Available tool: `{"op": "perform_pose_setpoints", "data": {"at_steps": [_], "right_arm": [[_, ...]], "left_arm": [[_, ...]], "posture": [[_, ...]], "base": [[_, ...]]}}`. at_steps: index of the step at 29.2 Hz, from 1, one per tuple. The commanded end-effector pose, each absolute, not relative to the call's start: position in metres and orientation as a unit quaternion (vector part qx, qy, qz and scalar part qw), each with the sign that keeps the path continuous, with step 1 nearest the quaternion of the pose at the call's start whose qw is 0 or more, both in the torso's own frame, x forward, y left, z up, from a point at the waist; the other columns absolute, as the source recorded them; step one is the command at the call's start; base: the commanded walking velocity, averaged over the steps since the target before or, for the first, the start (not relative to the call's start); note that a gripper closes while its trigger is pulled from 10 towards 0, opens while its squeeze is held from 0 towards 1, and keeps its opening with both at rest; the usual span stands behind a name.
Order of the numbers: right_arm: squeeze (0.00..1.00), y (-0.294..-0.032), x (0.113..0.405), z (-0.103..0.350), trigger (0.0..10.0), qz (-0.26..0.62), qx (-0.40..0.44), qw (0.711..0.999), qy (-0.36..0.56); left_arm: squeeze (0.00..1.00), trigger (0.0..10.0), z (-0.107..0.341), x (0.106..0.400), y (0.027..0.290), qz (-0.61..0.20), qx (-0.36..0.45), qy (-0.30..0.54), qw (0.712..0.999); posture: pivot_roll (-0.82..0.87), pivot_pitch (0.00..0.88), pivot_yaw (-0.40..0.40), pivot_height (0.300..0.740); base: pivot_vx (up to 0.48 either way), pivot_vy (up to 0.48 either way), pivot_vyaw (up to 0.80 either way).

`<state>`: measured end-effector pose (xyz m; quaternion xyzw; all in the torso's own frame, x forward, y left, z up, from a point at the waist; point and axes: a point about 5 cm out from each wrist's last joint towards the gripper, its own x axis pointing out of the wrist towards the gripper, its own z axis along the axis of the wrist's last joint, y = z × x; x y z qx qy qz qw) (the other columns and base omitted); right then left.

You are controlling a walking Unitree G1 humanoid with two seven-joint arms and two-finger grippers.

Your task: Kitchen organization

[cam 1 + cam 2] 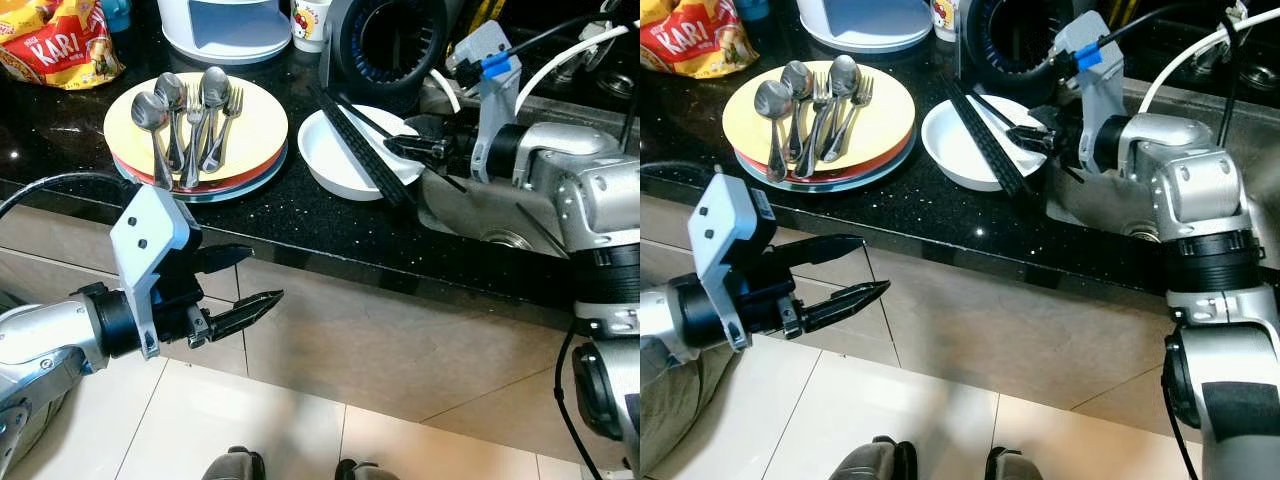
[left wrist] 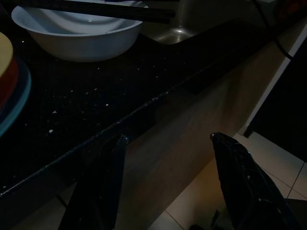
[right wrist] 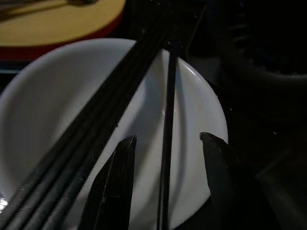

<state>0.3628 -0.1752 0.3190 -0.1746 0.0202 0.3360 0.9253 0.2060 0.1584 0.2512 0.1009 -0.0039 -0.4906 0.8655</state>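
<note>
Several black chopsticks (image 1: 362,152) lie bundled across a white bowl (image 1: 340,160) on the dark speckled counter (image 1: 250,225), and one more thin chopstick (image 3: 168,129) lies apart from the bundle, crossing the bowl's right half. The right gripper (image 1: 400,146) reaches in over the bowl's far right rim from the sink side; its two fingers are spread, standing to either side of the lone chopstick without pinching it. Just left of the bowl sits a stack of plates (image 1: 250,130), yellow on top, carrying spoons and forks (image 1: 190,115). Behind the bowl stands a dark round appliance (image 1: 385,45), and a steel sink (image 1: 480,215) lies to the right. The left gripper (image 1: 245,280) hovers just out from the counter edge, a little higher than the counter top, in front of the beige cabinet face (image 1: 380,340), fingers parted and holding nothing.
</note>
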Motion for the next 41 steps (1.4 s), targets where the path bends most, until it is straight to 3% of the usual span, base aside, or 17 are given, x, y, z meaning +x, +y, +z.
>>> {"op": "perform_pose_setpoints", "data": {"at_steps": [1,11,12,13,14,16,28,41], "right_arm": [[0.0,-0.174,0.364,0.32,10.0,0.331,-0.184,0.925,0.021],[0.0,-0.178,0.371,0.315,10.0,0.294,-0.22,0.929,0.043],[0.0,-0.177,0.371,0.315,4.0,0.3,-0.22,0.927,0.041],[0.0,-0.177,0.37,0.315,3.2,0.303,-0.221,0.926,0.04],[0.0,-0.177,0.37,0.315,3.2,0.303,-0.221,0.926,0.04],[0.0,-0.176,0.369,0.314,0.0,0.31,-0.226,0.923,0.039],[0.0,-0.174,0.37,0.316,0.0,0.316,-0.221,0.922,0.027],[0.0,-0.18,0.361,0.35,0.0,0.356,-0.065,0.929,-0.074]], "left_arm": [[0.0,10.0,0.249,0.203,0.154,-0.502,0.096,-0.004,0.859],[0.0,10.0,0.249,0.202,0.153,-0.503,0.093,-0.005,0.859],[0.0,10.0,0.249,0.202,0.154,-0.502,0.093,-0.004,0.86],[0.0,10.0,0.249,0.202,0.154,-0.501,0.093,-0.004,0.86],[0.0,10.0,0.249,0.202,0.154,-0.501,0.093,-0.004,0.86],[0.0,10.0,0.25,0.201,0.154,-0.501,0.093,-0.003,0.861],[0.0,10.0,0.25,0.2,0.154,-0.501,0.092,-0.003,0.86],[0.0,10.0,0.255,0.202,0.154,-0.497,0.093,-0.014,0.863]], "posture": [[0.14,0.159,-0.079,0.74],[0.14,0.167,-0.078,0.74],[0.15,0.171,-0.078,0.74],[0.15,0.171,-0.078,0.74],[0.15,0.171,-0.078,0.74],[0.15,0.173,-0.077,0.74],[0.15,0.177,-0.075,0.74],[0.15,0.179,-0.07,0.74]], "base": [[0.0,0.0,0.0],[0.0,0.0,0.0],[0.0,0.0,0.0],[0.0,0.0,0.0],[0.0,0.0,0.0],[0.0,0.0,0.0],[0.0,0.0,0.0],[0.0,0.0,0.0]]}}
